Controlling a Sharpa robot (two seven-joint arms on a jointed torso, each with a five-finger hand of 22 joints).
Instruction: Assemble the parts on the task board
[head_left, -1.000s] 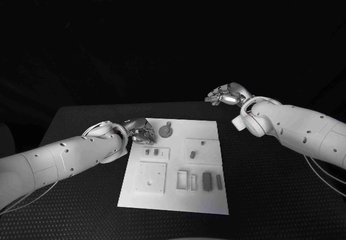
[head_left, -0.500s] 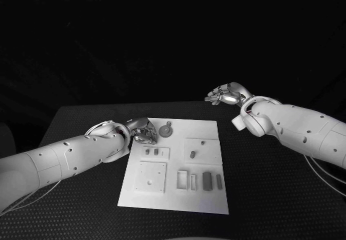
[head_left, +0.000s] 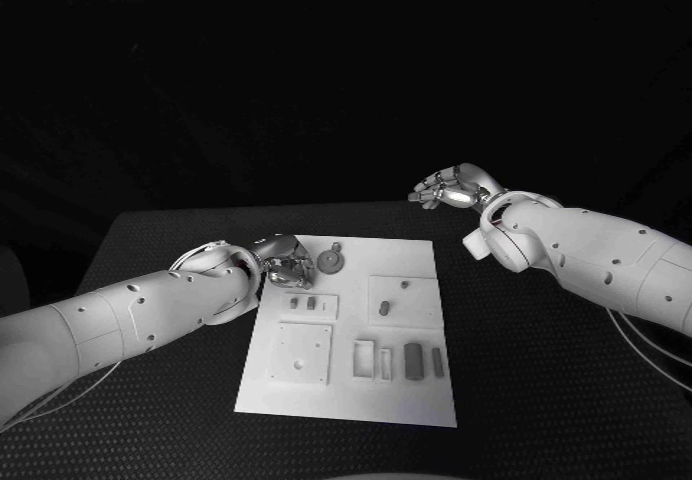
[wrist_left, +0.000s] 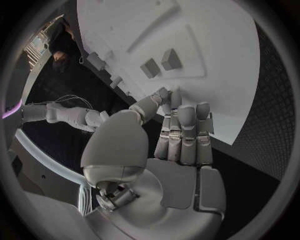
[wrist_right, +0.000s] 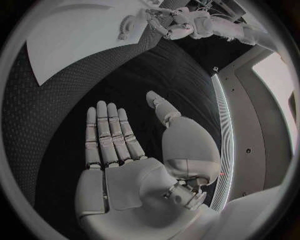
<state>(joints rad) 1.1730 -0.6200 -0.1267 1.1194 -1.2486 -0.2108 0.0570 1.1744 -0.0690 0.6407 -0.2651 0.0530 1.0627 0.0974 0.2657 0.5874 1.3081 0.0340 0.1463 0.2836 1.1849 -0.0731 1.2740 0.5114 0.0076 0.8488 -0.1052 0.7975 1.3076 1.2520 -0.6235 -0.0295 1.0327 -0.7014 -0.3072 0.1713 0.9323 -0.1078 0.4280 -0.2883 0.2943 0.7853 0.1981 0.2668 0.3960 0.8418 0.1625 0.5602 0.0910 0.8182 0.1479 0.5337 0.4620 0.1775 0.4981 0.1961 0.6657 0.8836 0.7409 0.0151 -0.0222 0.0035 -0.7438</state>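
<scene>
Black table (head_left: 548, 380): left hand nearly shut, right hand part open, empty.

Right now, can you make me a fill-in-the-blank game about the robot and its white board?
1. The left hand hovers at the far corner of the white task board, right beside the ____ grey part.
2. The right hand is raised off the board, holding ____.
3. The table under the board is coloured ____.

Missing words: round; nothing; black
</scene>
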